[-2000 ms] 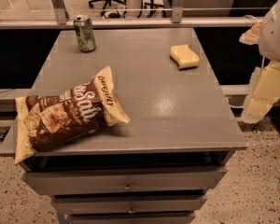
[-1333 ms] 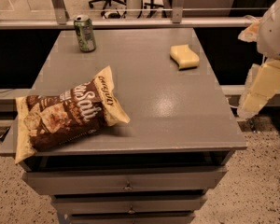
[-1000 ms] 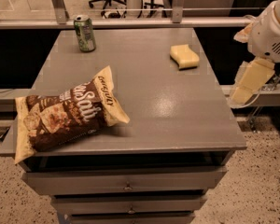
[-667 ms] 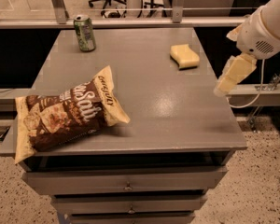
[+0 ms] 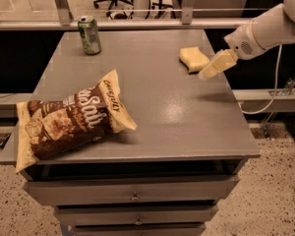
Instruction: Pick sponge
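Sponge [image 5: 193,59] lies flat near the far right edge of the table [image 5: 177,112], and the gripper [image 5: 207,73] hangs just beside its right end, whether spread or closed I cannot tell. A good pick likely means centring above the soft block, descending straight and squeezing across its narrower width. The right edge is close, so avoid nudging it outward; the soda can [image 5: 90,35] and chip bag [image 5: 69,122] sit well apart.
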Action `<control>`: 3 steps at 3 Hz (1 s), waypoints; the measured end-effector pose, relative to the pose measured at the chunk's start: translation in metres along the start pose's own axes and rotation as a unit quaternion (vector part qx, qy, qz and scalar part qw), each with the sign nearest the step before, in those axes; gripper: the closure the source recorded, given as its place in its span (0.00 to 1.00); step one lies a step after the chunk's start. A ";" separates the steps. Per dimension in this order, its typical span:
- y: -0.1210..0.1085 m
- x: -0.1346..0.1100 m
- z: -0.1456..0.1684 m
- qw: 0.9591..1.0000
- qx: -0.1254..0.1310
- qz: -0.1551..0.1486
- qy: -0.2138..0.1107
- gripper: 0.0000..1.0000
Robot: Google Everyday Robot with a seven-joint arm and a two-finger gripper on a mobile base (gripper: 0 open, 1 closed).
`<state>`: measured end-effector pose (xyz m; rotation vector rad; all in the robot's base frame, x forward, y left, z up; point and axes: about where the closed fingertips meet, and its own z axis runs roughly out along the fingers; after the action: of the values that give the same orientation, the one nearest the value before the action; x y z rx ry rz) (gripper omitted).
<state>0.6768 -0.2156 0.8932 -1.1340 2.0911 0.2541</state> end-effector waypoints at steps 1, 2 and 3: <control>-0.009 -0.012 0.024 0.999 -0.005 0.028 -0.027 0.00; -0.010 -0.021 0.046 0.999 0.003 0.030 -0.033 0.00; -0.014 -0.021 0.064 0.999 0.016 0.030 -0.031 0.00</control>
<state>0.7277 -0.1791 0.8642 -1.0336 2.0692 0.2803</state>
